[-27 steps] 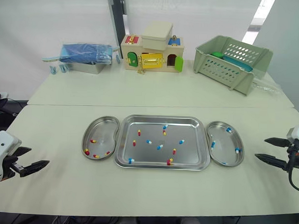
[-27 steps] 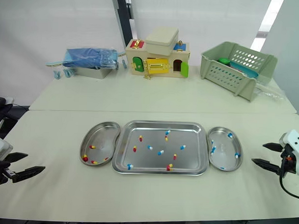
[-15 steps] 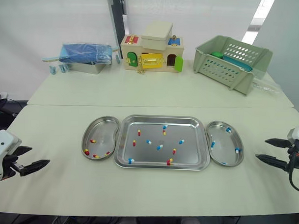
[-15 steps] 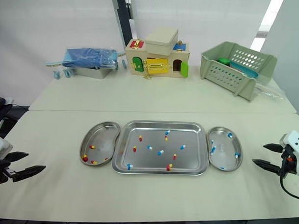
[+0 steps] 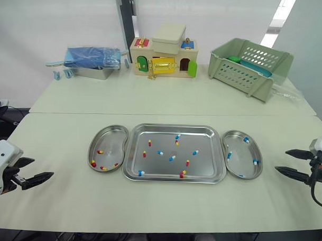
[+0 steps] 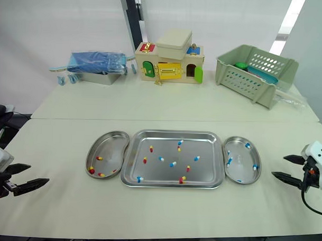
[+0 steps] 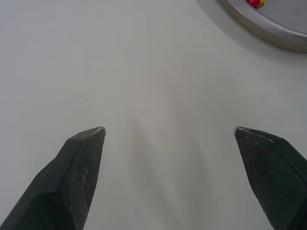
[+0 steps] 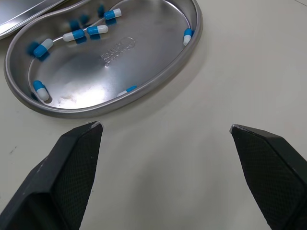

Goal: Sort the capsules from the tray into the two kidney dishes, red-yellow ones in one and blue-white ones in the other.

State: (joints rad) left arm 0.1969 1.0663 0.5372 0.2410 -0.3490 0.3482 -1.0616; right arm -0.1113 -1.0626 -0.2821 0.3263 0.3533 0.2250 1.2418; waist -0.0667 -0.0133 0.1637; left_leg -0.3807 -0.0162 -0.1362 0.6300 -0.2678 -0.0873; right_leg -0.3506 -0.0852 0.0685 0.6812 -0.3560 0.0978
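Head camera: a blue bundle (image 5: 93,58), a wooden toy house (image 5: 163,57) and a slotted green basket (image 5: 251,65) line the back of the pale surface (image 5: 151,101), well behind the shiny steel tray (image 5: 175,128) of mixed capsules (image 5: 172,158). The tray sits between the left kidney dish (image 5: 109,130), holding red-yellow capsules (image 5: 100,151), and the right kidney dish (image 5: 244,134), holding blue-white capsules (image 5: 229,154). Left wrist cam: the textured black left fingers (image 7: 79,163) are spread wide and empty over bare surface, near that dish's curved rim. Right wrist cam: the right fingers (image 8: 72,158) gape too, just short of the mirror-smooth right dish with several blue-white ones inside.
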